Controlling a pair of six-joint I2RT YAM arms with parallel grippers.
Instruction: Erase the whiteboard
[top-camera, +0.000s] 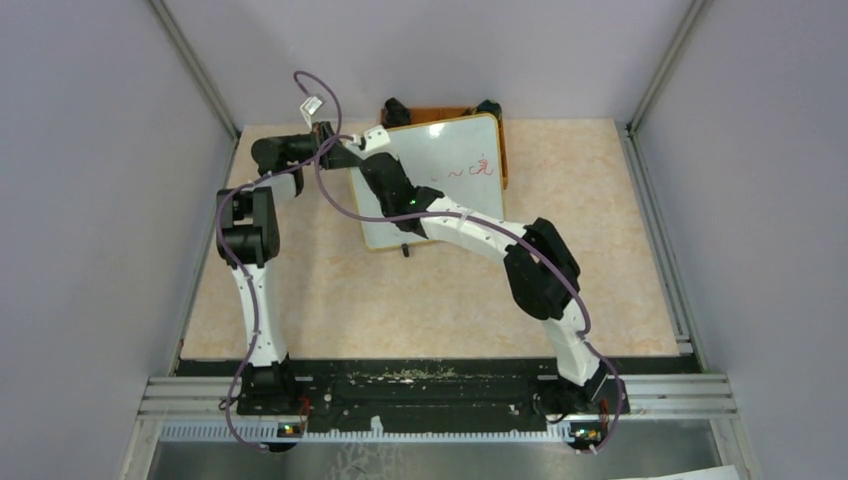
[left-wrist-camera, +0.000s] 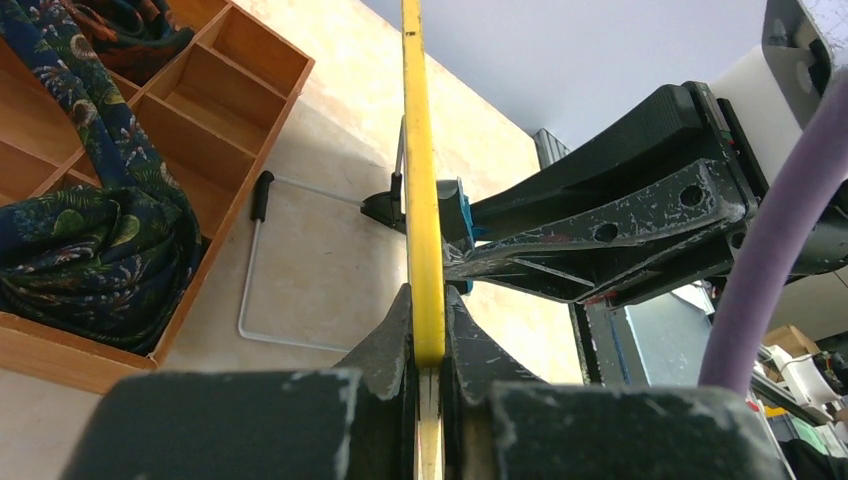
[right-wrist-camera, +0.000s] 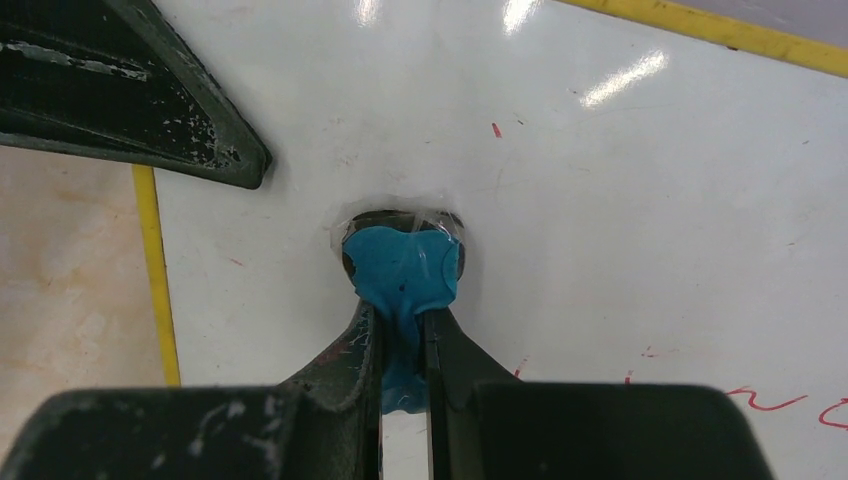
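Right gripper (right-wrist-camera: 402, 325) pinched tight on a blue eraser (right-wrist-camera: 400, 262), pressed against the whiteboard (right-wrist-camera: 620, 180). Left gripper (left-wrist-camera: 425, 335) clamped on the whiteboard's yellow edge. Whiteboard at far middle of table (top-camera: 350, 300), far edge overlapping wooden tray (left-wrist-camera: 250, 70). Red marks (top-camera: 480, 168) remain.

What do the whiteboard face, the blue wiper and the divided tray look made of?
Whiteboard: glossy hard coated sheet; lamp glare mirrors on it. Blue wiper: soft, dull, perhaps foam or rubber; it bulges where pinched. Tray: wood, satin; grain and joints show.
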